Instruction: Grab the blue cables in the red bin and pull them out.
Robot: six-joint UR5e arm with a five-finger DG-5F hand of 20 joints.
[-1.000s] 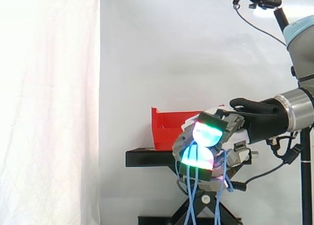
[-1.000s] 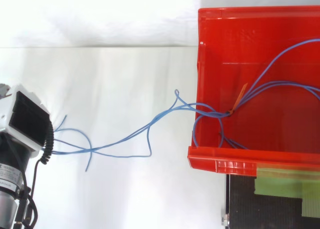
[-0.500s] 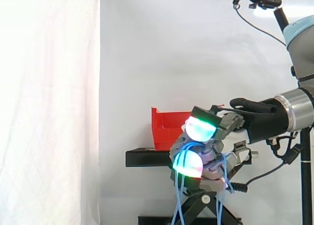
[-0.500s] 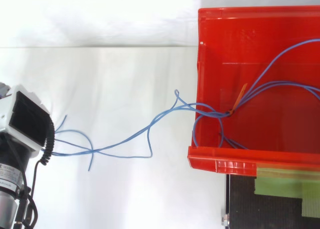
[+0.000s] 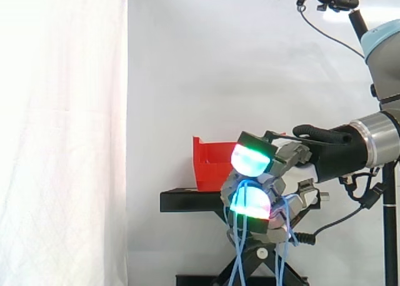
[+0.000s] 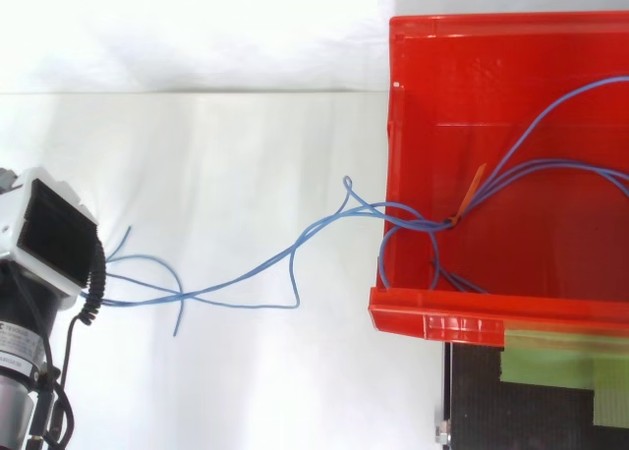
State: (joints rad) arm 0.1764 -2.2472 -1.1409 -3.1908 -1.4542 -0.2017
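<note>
Blue thin cables (image 6: 316,228), held in curled robot hand (image 5: 278,167), may snag w/ tied knot (image 6: 454,219) on red plastic bin (image 6: 390,126) left wall & slip out.

This looks like a robotics lab test cell. A white curtain (image 5: 62,142) hangs down the left side of the view, and a red bin (image 6: 491,57) sits on a black stand (image 5: 187,202) to the right of it. An industrial robot arm (image 5: 375,136) reaches in from the side, and a camera mount (image 5: 337,0) with a trailing lead stands on a pole above it.
</note>
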